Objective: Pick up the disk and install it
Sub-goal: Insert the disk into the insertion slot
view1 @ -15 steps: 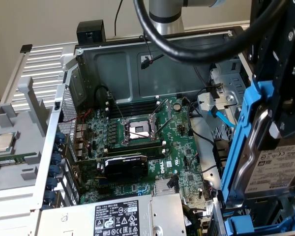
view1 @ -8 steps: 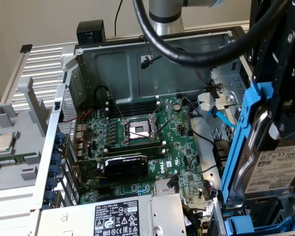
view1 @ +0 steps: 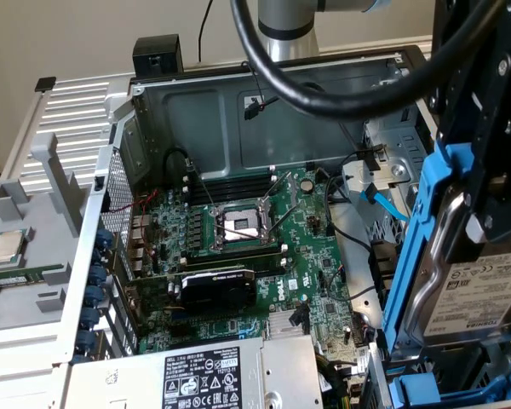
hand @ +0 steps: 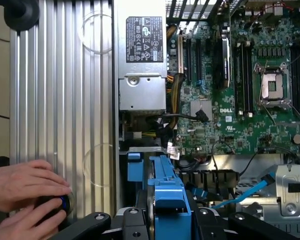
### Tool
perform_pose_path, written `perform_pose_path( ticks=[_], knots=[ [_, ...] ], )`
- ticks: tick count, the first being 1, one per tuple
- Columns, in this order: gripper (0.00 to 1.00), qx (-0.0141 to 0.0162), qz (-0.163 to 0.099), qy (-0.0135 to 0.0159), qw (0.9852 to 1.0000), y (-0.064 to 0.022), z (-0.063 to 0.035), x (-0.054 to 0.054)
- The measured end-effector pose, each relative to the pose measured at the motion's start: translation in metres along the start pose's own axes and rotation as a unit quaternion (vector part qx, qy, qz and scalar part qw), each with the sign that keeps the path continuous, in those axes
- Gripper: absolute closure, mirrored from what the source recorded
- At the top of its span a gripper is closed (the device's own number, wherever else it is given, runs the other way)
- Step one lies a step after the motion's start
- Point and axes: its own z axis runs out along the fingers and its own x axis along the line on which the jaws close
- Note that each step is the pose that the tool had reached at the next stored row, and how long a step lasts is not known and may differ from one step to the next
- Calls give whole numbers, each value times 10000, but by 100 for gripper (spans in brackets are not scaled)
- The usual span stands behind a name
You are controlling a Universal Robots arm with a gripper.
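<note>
Gripper (view1: 485,223), nearest the exterior camera, at the exterior view's right: black fingers clenched on the disk (view1: 481,294). The disk stands on edge and tilted, white Toshiba label toward the camera, in its blue carrier frame (hand: 169,210).

Its lower end hangs just above the blue-railed drive bay (view1: 434,390) at the case corner. Contact with the rails: cannot tell.

Wrist view adds: the carrier's blue edge between the two fingers, and a person's hands (hand: 22,192) over the ribbed grey panel (hand: 65,100), cupped round a small dark object.

Exterior view adds, further in:
- silver power supply (view1: 272,366) with its warning label
- green motherboard (view1: 315,256) behind it
- CPU socket (view1: 238,226) lying open
- black cable (view1: 324,98) looping overhead

Outside the case, at the exterior view's left, a square processor chip (view1: 7,247) lies on a grey tray (view1: 34,298).
</note>
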Motion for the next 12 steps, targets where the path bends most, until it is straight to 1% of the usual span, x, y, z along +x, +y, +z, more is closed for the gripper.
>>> perform_pose_path(
  ticks=[12],
  knots=[
    [63, -3, -148, 6, 9999, 4, 18, 1]
  ],
)
